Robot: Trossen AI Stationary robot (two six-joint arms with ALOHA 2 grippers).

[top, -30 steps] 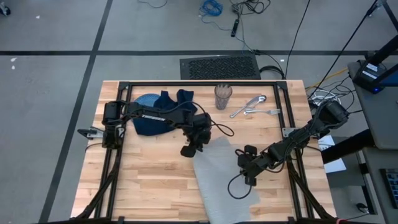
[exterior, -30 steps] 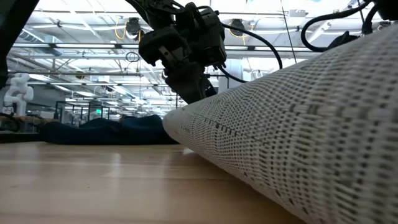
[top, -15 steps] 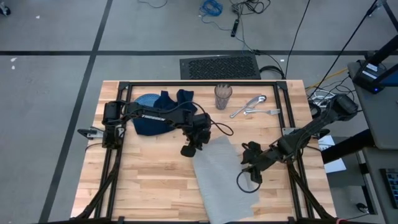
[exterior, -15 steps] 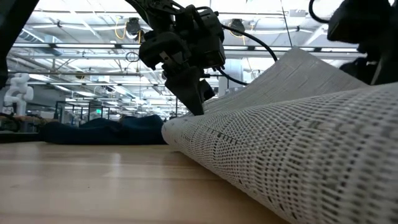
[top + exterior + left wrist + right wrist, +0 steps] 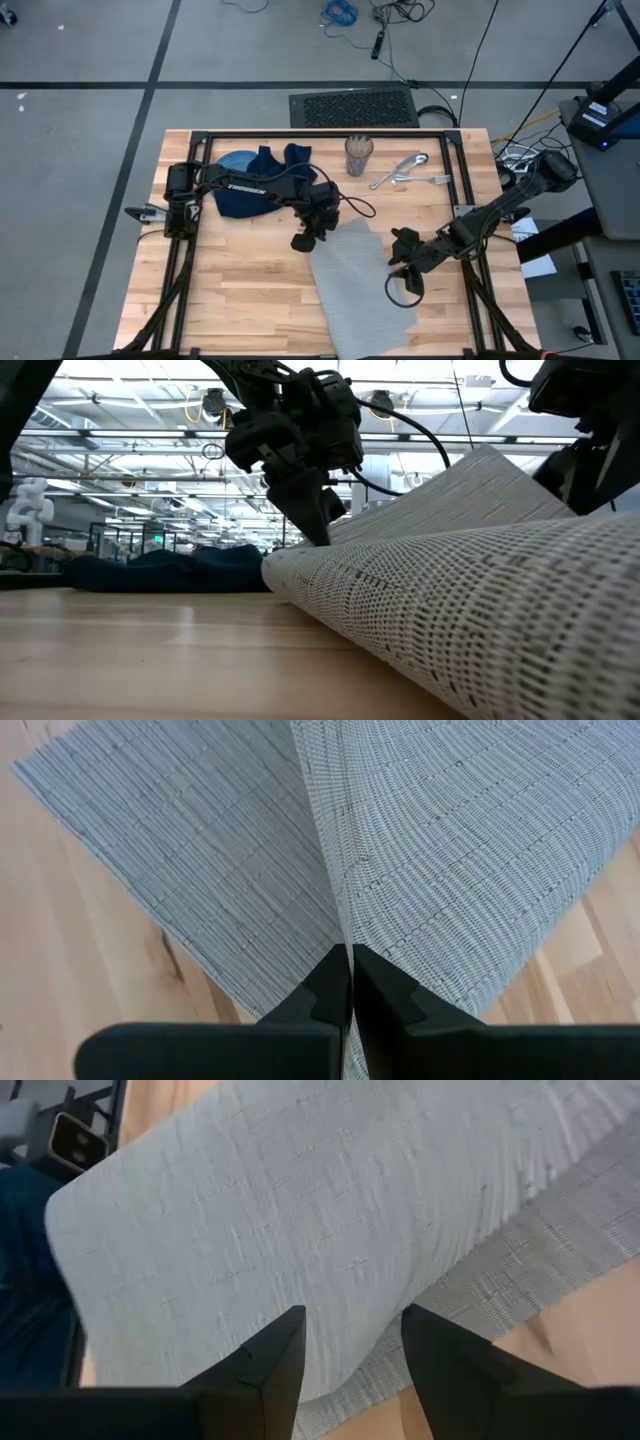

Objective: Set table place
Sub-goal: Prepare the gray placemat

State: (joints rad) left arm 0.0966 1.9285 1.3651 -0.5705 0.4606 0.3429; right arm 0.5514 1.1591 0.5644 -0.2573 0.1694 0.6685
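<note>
The grey placemat [image 5: 360, 290] lies slantwise on the table [image 5: 230, 290], right of the middle. In the low view its near part bulges up [image 5: 470, 610]. My left gripper [image 5: 304, 241] is shut on the mat's far left corner. My right gripper [image 5: 398, 260] hovers open over the mat's right side. The right wrist view shows the cloth [image 5: 300, 1230] beyond its spread fingers [image 5: 350, 1350], and nothing sits between them. A blue plate [image 5: 232, 163] sits at the far left under a navy napkin [image 5: 275, 165]. My left gripper pinches the placemat at its far left corner [image 5: 346, 935] between the two shut fingers. From the pinch a raised crease runs across the cloth. The fingers [image 5: 312, 510] slant down from the table's far left. The pinched corner is raised and curled, while much of the rest of the mat bulges up.
A glass [image 5: 358, 155] stands at the far edge. A spoon [image 5: 400, 168] and a fork [image 5: 425, 180] lie to its right. The near left of the table is bare wood.
My right gripper has risen, its fingers staying open. In the low view the mat's near side has sunk from a steep slope to a lower bulge, showing its raised far edge. The left gripper keeps its pinch.
</note>
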